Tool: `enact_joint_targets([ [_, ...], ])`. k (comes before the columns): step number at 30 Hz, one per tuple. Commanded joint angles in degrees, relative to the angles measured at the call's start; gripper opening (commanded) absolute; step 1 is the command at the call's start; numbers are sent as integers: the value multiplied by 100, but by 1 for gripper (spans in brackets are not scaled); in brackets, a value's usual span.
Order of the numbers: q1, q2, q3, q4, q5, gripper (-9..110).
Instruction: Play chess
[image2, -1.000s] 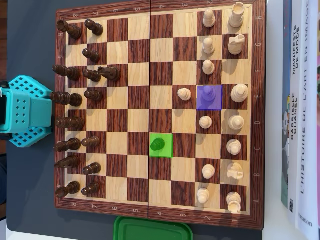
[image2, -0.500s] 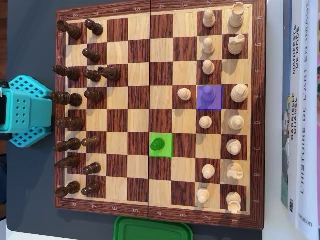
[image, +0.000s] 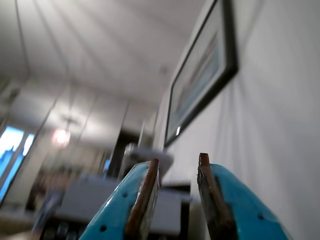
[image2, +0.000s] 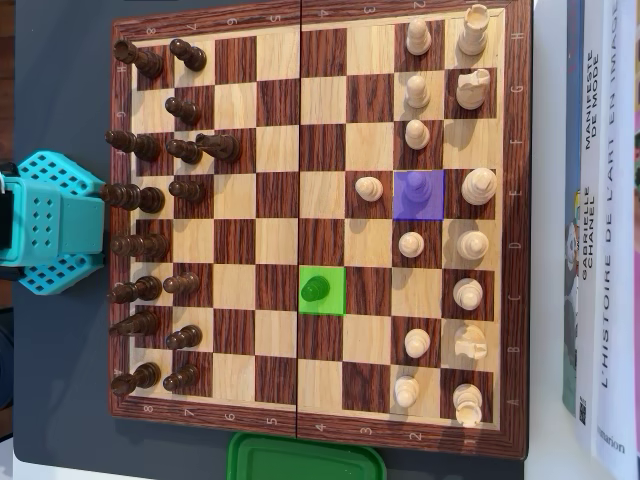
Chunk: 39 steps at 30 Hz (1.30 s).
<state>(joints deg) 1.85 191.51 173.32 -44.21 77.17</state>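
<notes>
Standing on the green-tinted square (image2: 322, 290) near the board's centre fold is a piece washed green by the tint (image2: 315, 288), the likeliest thing to be moved; a second piece sits on the purple-tinted square (image2: 418, 194) among the pale ranks at the right of the overhead view. Which square is source and which is target cannot be told from the colours alone.

The green-tinted piece stands upright, its long axis vertical, head pointing straight at the overhead camera. It is round, so it has no facing direction. Neighbouring squares around it are bare; the nearest dark pawns (image2: 181, 283) are well apart to its left.

The chessboard (image2: 120, 215) lies with its ranks running top to bottom in the overhead view. The arm's teal base (image2: 55, 222) sits just off the left edge, beside the dark back rank.

The gripper (image: 177, 170) shows only in the wrist view: jaws parted a little, nothing between them, aimed up at a wall and a framed picture (image: 202, 75), not at the board.

Judgement for the step: tilt the wrist down first, widen the jaws, descend vertically over the piece's head, close low on the stem, and lift clear before travelling, to avoid clipping other pieces.
</notes>
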Motion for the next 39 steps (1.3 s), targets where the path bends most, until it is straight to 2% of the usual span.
enact_joint_targets([
  [1,44,-9,-879,1371,-35,13],
  [16,132,-439,-2689,6662,-26,13],
  [30,272,-4597,-5871,11619,-18,12],
  [35,316,-6152,-7075,12832,-18,12],
  [39,325,-7128,-7910,13342,18,13],
])
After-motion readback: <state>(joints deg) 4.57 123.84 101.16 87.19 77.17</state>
